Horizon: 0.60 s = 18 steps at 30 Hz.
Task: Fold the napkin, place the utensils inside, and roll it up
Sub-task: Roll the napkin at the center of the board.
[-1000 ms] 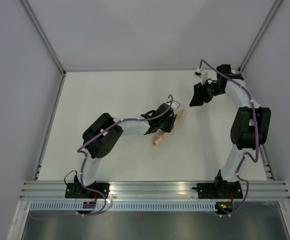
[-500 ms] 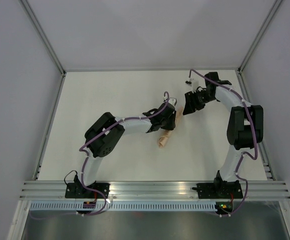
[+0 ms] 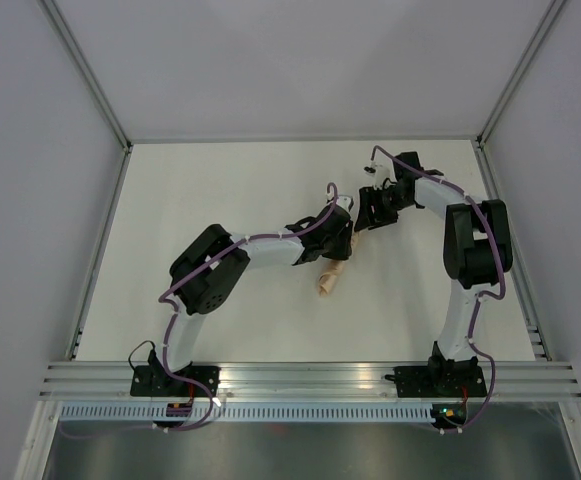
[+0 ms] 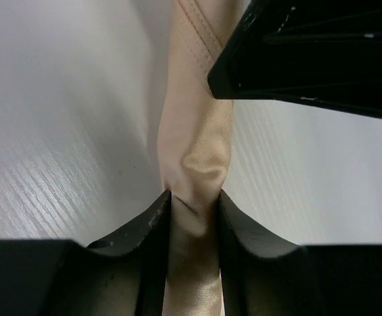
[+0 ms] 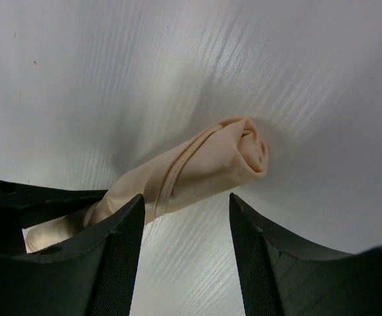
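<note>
Tan napkin (image 5: 197, 168), smooth woven cloth with a faint sheen and stitched hem; white surface (image 5: 112, 72), finely ribbed and semi-glossy; jaws of the right gripper (image 5: 184, 214), lower frame, matt black plastic with finely textured inner faces.

Looking down from above and behind my bases, the top camera takes in the whole table (image 3: 220, 190) and both arms from afar. My left wrist camera looks along my left gripper (image 4: 194, 201), very close on the rolled napkin (image 4: 197, 145). My right wrist camera looks past my right gripper (image 5: 185, 201) at the roll's end. All three views share that napkin.
</note>
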Tool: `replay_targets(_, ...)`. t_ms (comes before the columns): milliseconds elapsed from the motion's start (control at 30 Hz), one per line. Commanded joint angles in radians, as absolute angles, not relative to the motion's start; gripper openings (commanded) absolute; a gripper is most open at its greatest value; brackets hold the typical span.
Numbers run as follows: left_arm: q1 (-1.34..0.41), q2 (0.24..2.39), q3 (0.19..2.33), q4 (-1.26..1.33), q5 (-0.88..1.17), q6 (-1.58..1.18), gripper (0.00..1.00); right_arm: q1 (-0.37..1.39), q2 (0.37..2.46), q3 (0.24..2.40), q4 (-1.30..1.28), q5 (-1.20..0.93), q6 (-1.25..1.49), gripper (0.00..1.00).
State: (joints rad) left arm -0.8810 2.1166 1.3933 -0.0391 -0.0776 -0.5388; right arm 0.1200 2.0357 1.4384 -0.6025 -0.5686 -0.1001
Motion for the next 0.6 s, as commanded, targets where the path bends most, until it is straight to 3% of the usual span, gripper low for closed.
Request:
replay_targets(0, -0.885, 2.180, 1.378, -0.206, -0.051, -0.589, 0.39, 0.121, 2.046, 1.451, -0.568, -0.531, -0.023, 0.60)
replay_targets(267, -0.882, 2.171, 1.376, -0.206, -0.043, -0.568, 0.51, 0.129, 2.097, 1.474, -0.563, -0.512, -0.012, 0.59)
replay_targets(567, -0.868, 2.129, 1.364, -0.203, -0.054, -0.551, 0.55, 0.135, 2.114, 1.505, -0.560, -0.479, -0.006, 0.58)
